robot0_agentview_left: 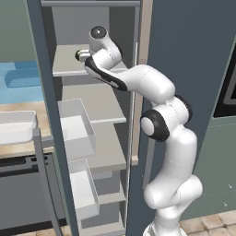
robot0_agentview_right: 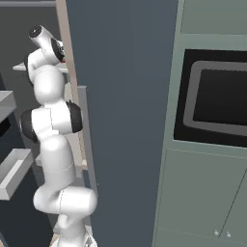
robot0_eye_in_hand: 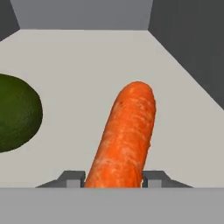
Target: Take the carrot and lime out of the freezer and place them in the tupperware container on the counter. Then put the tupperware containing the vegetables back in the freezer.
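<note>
The arm reaches into the open freezer at an upper shelf; in the hand view the carrot lies on that pale shelf, its near end between the two fingertips of the tool, its far end pointing toward the back wall; the tips sit right at its sides, though whether they are pinching it or just bracketing it cannot be told; the lime rests on the same shelf, near the carrot on the left of the hand view and apart from it; nothing lies between tool and carrot.

In the left base view the slate-blue door stands open on the left, carrying two white bins, one above the other; four flat shelves show inside the freezer, one over another; beyond the door a white tray sits on the beige tabletop, with a translucent blue bin farther back; the lime shows dark by the shelf's front edge.

In the right base view a dark oven is set in the grey-green cabinets to the right of the freezer's tall side panel.

Counted: one carrot, one lime, one tray, two door bins.
</note>
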Robot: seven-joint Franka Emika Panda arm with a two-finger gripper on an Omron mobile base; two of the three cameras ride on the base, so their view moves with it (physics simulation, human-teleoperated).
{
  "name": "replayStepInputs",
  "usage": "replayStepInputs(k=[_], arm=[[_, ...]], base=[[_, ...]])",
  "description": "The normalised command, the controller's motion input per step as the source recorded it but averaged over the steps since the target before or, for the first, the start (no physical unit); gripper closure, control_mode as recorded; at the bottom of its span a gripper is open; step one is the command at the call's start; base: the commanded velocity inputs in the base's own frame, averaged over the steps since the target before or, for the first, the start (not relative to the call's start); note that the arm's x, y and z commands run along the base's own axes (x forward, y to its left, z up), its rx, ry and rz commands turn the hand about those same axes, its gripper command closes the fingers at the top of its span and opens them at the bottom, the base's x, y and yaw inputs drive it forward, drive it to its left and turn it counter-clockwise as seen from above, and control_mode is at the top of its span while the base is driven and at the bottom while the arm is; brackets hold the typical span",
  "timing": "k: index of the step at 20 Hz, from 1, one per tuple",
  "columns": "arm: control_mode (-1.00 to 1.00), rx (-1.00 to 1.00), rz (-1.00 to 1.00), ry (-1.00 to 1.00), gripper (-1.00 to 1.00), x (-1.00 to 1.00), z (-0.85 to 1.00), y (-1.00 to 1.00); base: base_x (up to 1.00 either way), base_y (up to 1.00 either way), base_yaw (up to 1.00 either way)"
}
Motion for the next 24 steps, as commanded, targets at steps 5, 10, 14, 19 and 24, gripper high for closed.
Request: replayStepInputs(k=[5, 10, 14, 19, 24], arm=[[-1.00, 0.00, -0.02, 0.00, 1.00, -0.36, -0.17, -0.12], [-1.00, 0.02, 0.00, -0.01, 1.00, -0.70, -0.14, -0.04], [-1.00, 0.05, 0.02, -0.04, 1.00, -0.80, -0.07, -0.12], [-1.00, 0.11, 0.13, -0.06, 1.00, -0.93, 0.00, -0.05], [-1.00, 0.15, 0.19, -0.02, 1.00, -1.00, 0.06, -0.21]], base=[[0.00, 0.00, 0.00], [0.00, 0.00, 0.00], [0.00, 0.00, 0.00], [0.00, 0.00, 0.00], [0.00, 0.00, 0.00]])
